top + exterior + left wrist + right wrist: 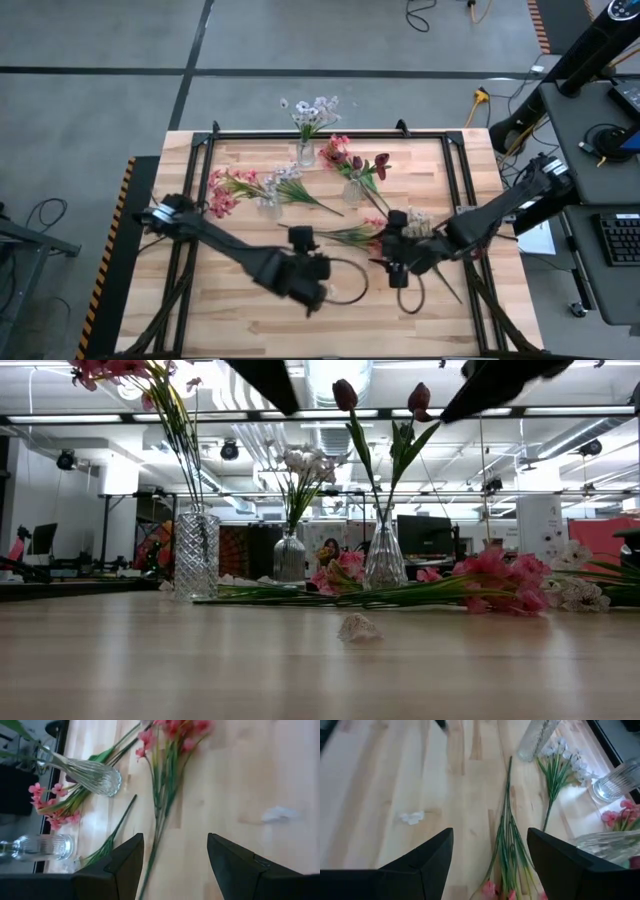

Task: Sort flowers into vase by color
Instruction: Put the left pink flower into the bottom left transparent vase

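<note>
Table [250, 330] front bare | flowers [350, 234] mid | claws open above

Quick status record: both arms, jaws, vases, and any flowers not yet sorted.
left gripper: above the table's near middle, jaws open, empty
right gripper: over the loose pink stems, jaws open, empty
vases: white flowers in the far vase; dark red tulips in the middle-right vase; pink flowers at the left vase
unsorted: pink and white stems lying on the table

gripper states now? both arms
Left gripper: open, holding nothing, above the wooden table.
Right gripper: open, empty, over loose green-stemmed pink flowers.
</note>
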